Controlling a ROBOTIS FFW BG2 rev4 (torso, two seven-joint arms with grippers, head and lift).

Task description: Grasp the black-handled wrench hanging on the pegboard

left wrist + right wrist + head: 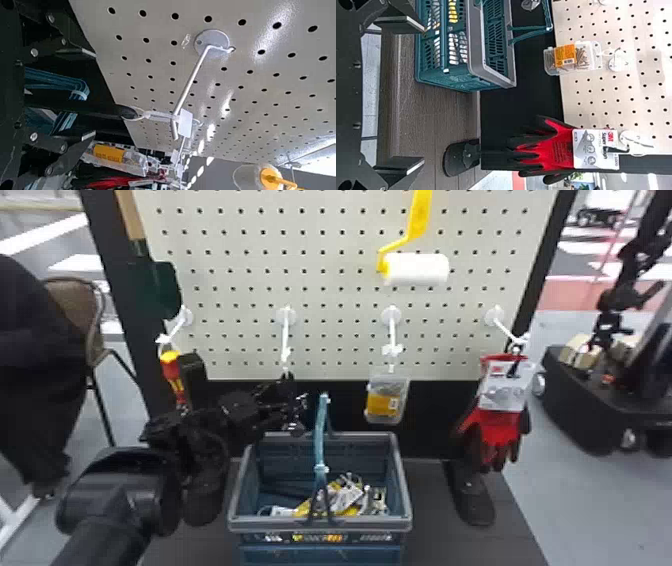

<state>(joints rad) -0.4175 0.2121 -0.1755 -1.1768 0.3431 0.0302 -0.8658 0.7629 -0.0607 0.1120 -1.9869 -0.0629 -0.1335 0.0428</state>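
- We are partway there. Our left gripper [280, 406] is up at the pegboard [325, 290], right by the black-handled wrench [99, 111].
- The wrench hangs from a white hook [285, 335], the second one from our left, just above the back of the blue basket [320, 521].
- In the left wrist view, the black handle lies between the two fingers [63, 51]. The fingers stand apart and do not look like they press on it yet. So we think the hand is open and holds nothing.
- What is left, as we see it: close the fingers on the handle. A white loop [138, 115] ties the wrench to the hook.
- Our right gripper [415, 93] waits in front of the table, near the basket. Its fingers are wide apart with nothing in them.
- Other things hang on the board: a red and yellow screwdriver [171, 374], a bag of screws [385, 400], red gloves [495, 415] and a yellow paint roller [415, 267].
- The basket's tall blue handle [320, 425] stands just beside our left gripper. We think it could get bumped.
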